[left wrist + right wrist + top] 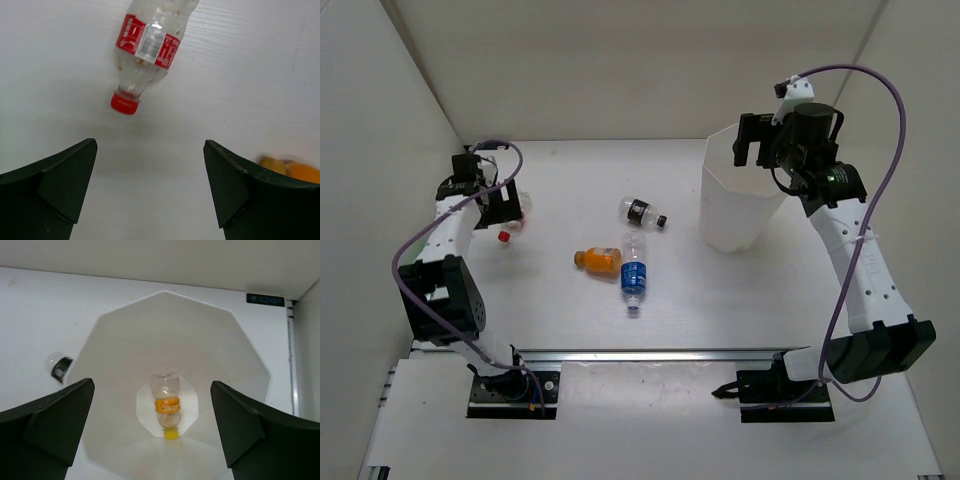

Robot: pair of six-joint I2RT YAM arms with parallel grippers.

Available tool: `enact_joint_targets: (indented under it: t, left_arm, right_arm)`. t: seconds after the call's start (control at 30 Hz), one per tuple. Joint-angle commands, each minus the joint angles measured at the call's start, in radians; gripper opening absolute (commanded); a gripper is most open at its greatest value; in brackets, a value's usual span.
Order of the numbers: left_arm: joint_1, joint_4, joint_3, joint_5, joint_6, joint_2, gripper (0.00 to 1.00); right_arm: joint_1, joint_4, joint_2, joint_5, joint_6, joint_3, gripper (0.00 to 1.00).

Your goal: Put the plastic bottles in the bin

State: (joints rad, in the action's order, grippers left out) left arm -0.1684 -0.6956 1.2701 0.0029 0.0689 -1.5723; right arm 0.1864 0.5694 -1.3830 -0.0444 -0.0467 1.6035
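Note:
The white faceted bin (740, 205) stands at the back right. My right gripper (752, 150) hovers open and empty over its rim; in the right wrist view a clear bottle with a yellow label and cap (166, 405) lies on the floor of the bin (235, 365). My left gripper (500, 208) is open and empty, just short of a clear red-labelled bottle (145, 47) with a red cap (504, 236). An orange bottle (598, 260), a blue-labelled bottle (634, 272) and a black-labelled bottle (642, 212) lie mid-table.
White walls enclose the table at the back and both sides. A metal rail (650, 355) runs along the near edge between the arm bases. The black-labelled bottle shows just outside the bin in the right wrist view (57, 365).

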Motion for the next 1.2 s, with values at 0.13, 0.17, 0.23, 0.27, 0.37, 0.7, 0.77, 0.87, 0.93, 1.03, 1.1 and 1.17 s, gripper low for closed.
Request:
enact_joint_targets:
  t: [0.13, 0.17, 0.23, 0.27, 0.37, 0.7, 0.77, 0.87, 0.93, 1.03, 1.1, 1.17]
  left_arm:
    - [-0.052, 0.070, 0.130, 0.258, -0.153, -0.186, 0.99]
    - [-0.048, 0.074, 0.135, 0.247, -0.153, -0.210, 0.99]
    - [-0.052, 0.103, 0.141, 0.194, -0.155, -0.233, 0.99]
    - [-0.043, 0.104, 0.155, 0.180, -0.149, -0.253, 0.99]
    - [-0.054, 0.100, 0.189, 0.157, -0.135, -0.304, 0.99]
    - [-0.055, 0.117, 0.199, 0.160, -0.075, -0.414, 0.89]
    - [-0.057, 0.111, 0.206, 0.184, -0.078, -0.428, 0.82]
    - [-0.026, 0.122, 0.193, 0.128, -0.077, -0.381, 0.54]
    - [0.004, 0.087, 0.218, 0.091, -0.081, -0.345, 0.33]
    - [0.026, 0.071, 0.230, 0.158, -0.086, -0.250, 0.35]
    - [0.056, 0.090, 0.203, 0.198, -0.075, -0.154, 0.33]
    - [0.108, 0.103, 0.175, 0.236, -0.038, -0.075, 0.32]
  right_arm:
    - [-0.078, -0.036, 0.082, 0.164, -0.042, -0.037, 1.00]
    - [-0.088, -0.025, 0.088, 0.169, -0.032, -0.037, 0.99]
    - [-0.085, -0.014, 0.096, 0.167, -0.035, -0.037, 0.99]
    - [-0.094, -0.016, 0.095, 0.170, -0.044, -0.046, 0.99]
    - [-0.103, -0.016, 0.111, 0.182, -0.064, -0.074, 0.99]
    - [-0.145, -0.037, 0.188, 0.213, -0.114, -0.171, 0.99]
    - [-0.148, -0.037, 0.209, 0.213, -0.122, -0.191, 0.99]
    - [-0.153, -0.046, 0.240, 0.213, -0.127, -0.232, 0.99]
    - [-0.145, -0.055, 0.257, 0.201, -0.134, -0.260, 0.99]
    - [-0.108, -0.028, 0.263, 0.202, -0.149, -0.267, 0.99]
    - [-0.053, -0.045, 0.256, 0.268, -0.157, -0.283, 0.99]
    - [0.022, -0.055, 0.231, 0.319, -0.170, -0.272, 0.99]
